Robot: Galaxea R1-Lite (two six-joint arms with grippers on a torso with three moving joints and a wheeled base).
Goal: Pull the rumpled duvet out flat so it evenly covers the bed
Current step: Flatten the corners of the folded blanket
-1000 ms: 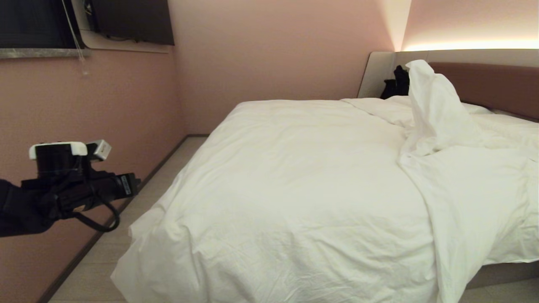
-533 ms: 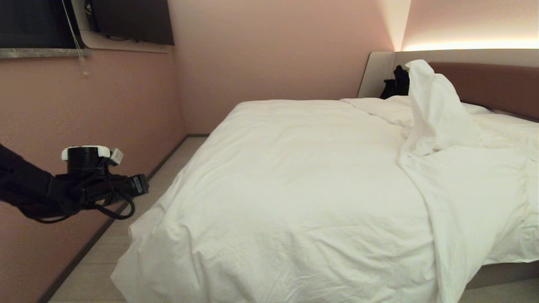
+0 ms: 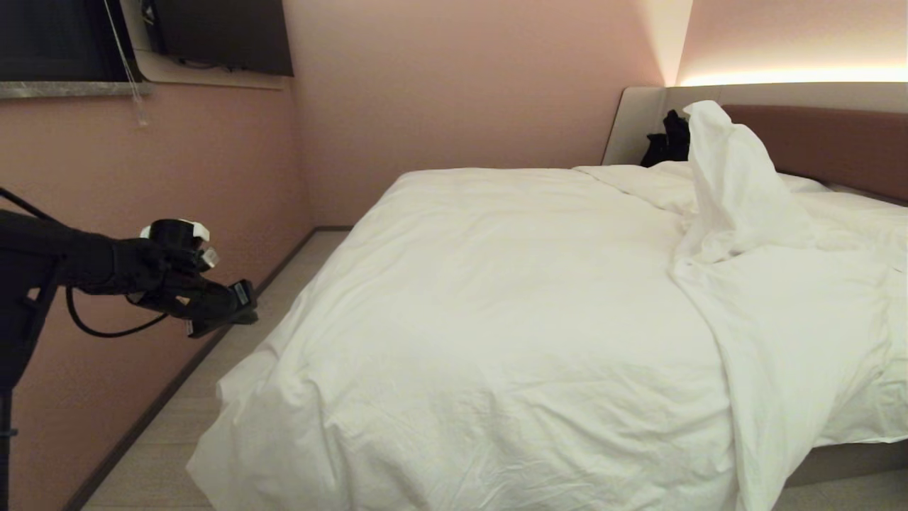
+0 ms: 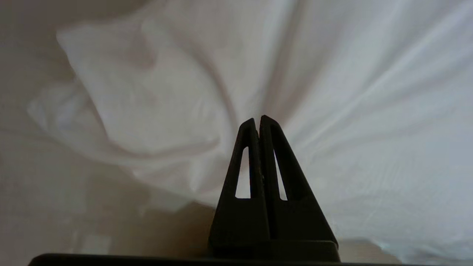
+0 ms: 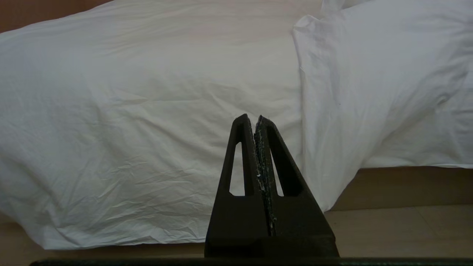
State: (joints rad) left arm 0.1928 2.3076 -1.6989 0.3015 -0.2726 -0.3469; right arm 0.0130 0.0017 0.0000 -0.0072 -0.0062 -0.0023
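Note:
The white duvet (image 3: 496, 319) lies rumpled over the bed, whose brown headboard (image 3: 823, 142) is at the far right. One fold stands up in a peak (image 3: 723, 163) near the headboard, and the near right part hangs in a long flap (image 3: 773, 397). My left gripper (image 3: 248, 309) hovers over the floor strip left of the bed, apart from the duvet's left edge and shut on nothing. In the left wrist view it (image 4: 257, 119) points down at the duvet's bunched corner (image 4: 129, 103). My right gripper (image 5: 251, 117), outside the head view, is shut and empty, facing the hanging duvet (image 5: 147, 111).
A pink wall (image 3: 142, 177) runs close along the bed's left side, leaving a narrow floor strip (image 3: 213, 397). A dark screen (image 3: 220, 35) hangs high on that wall. Dark items (image 3: 670, 138) sit by the headboard. The bed's plinth (image 3: 844, 461) shows at lower right.
My left arm has reached forward and right toward the bed's left edge, and its gripper has tipped from level to pointing down. The duvet has not moved.

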